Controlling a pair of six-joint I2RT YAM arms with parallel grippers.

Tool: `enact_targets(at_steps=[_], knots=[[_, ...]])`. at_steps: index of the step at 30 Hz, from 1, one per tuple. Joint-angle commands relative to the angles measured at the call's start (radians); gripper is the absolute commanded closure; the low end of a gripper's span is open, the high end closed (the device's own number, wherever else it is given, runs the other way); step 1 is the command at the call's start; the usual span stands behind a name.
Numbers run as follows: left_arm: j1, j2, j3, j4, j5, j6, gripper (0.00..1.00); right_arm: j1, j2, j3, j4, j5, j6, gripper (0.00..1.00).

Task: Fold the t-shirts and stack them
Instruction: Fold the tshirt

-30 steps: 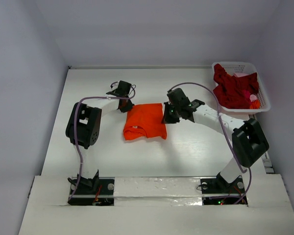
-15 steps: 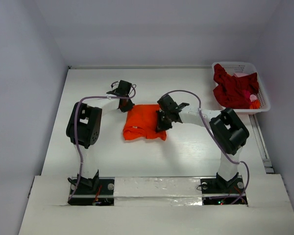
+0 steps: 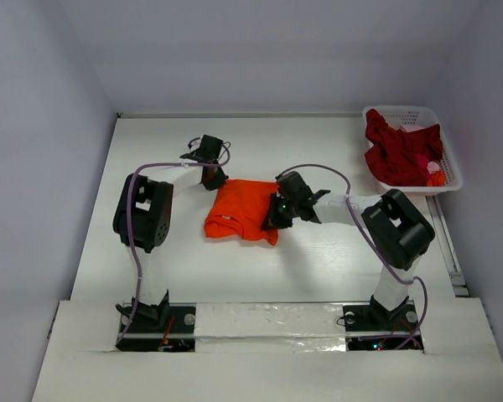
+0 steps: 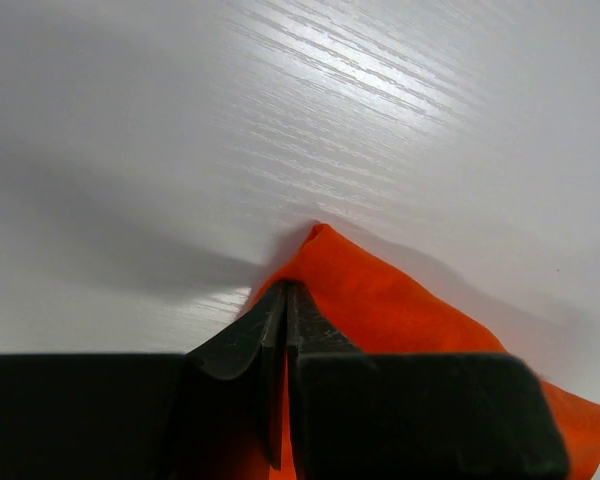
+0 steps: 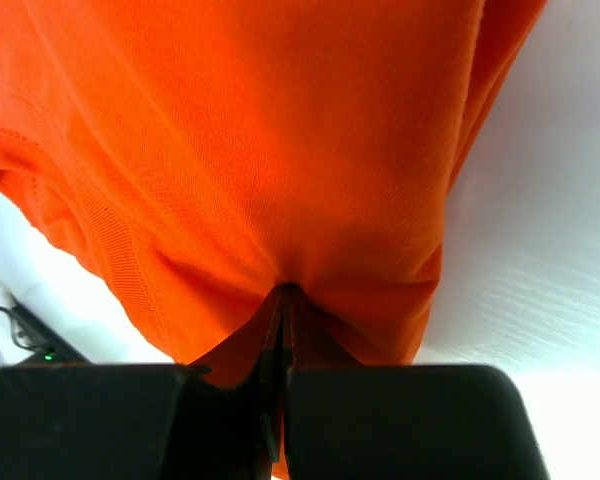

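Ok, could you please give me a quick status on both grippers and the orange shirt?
Left gripper shut on orange t-shirt, far-left corner. Right gripper shut on its right edge. Shirt bunched on table; red t-shirts in basket. Nothing blocking.

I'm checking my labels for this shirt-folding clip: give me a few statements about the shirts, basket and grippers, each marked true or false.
1. The orange t-shirt lies on the table, near its middle. True.
2. The left gripper is open, clear of the cloth. False: it is shut on a corner of the orange t-shirt.
3. The right gripper is shut on the orange t-shirt's fabric. True.
4. The white lattice basket is empty. False: dark red shirts lie heaped in it.
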Motion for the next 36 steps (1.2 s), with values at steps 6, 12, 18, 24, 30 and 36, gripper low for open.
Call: enact_targets(at_steps=[6, 12, 18, 24, 30, 36], knots=[[0.032, -0.02, 0.012, -0.018, -0.008, 0.025, 1.0, 0.012, 0.034, -0.071, -0.061, 0.04, 0.057, 1.0], [0.041, -0.02, 0.009, -0.015, -0.001, 0.028, 1.0, -0.002, 0.036, -0.093, -0.049, 0.049, 0.09, 1.0], [0.041, -0.014, 0.009, -0.011, 0.008, 0.027, 1.0, -0.06, 0.03, -0.159, -0.022, 0.055, 0.117, 1.0], [0.05, -0.017, 0.007, -0.012, 0.005, 0.028, 1.0, -0.094, -0.007, -0.174, -0.054, 0.116, 0.122, 1.0], [0.059, -0.031, 0.009, -0.018, 0.005, 0.036, 1.0, -0.114, -0.039, -0.164, -0.083, 0.152, 0.123, 1.0], [0.059, -0.034, 0.009, -0.015, 0.012, 0.037, 1.0, -0.132, -0.019, -0.118, -0.103, 0.15, 0.106, 1.0]])
